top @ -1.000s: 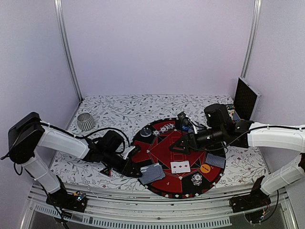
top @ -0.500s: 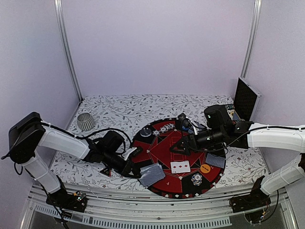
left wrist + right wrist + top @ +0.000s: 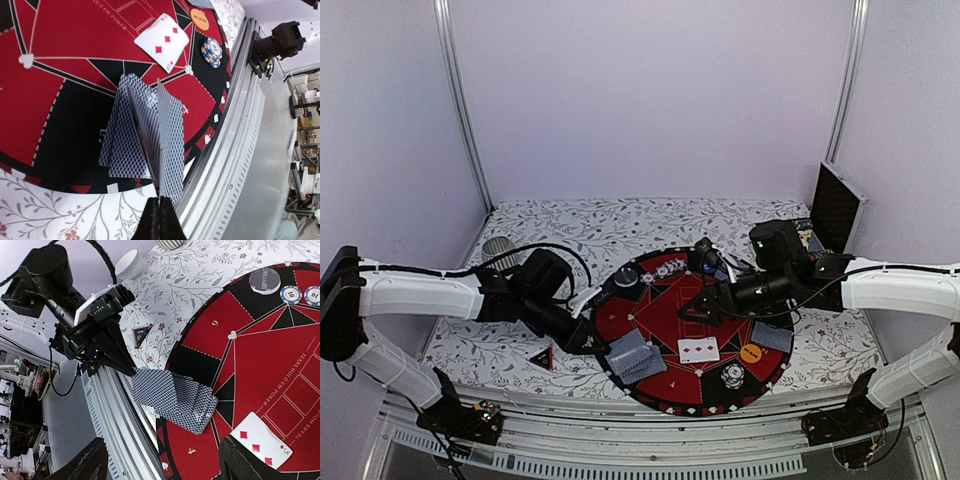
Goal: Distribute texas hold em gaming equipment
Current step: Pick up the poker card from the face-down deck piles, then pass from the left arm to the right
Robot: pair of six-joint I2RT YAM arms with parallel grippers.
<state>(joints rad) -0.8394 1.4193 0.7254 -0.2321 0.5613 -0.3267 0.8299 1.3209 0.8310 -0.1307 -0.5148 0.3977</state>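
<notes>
A small fan of face-down cards (image 3: 142, 135) is held pinched in the closed left gripper (image 3: 160, 212) at the near-left rim of the mat (image 3: 75, 65), so dealing to that seat is judged in hand, and lowering flat, then release, is called for.

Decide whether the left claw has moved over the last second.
Yes. The left claw, shut on blue-backed cards, has drawn back up the top view, away from the near rail, uncovering the black-red triangle.
</notes>
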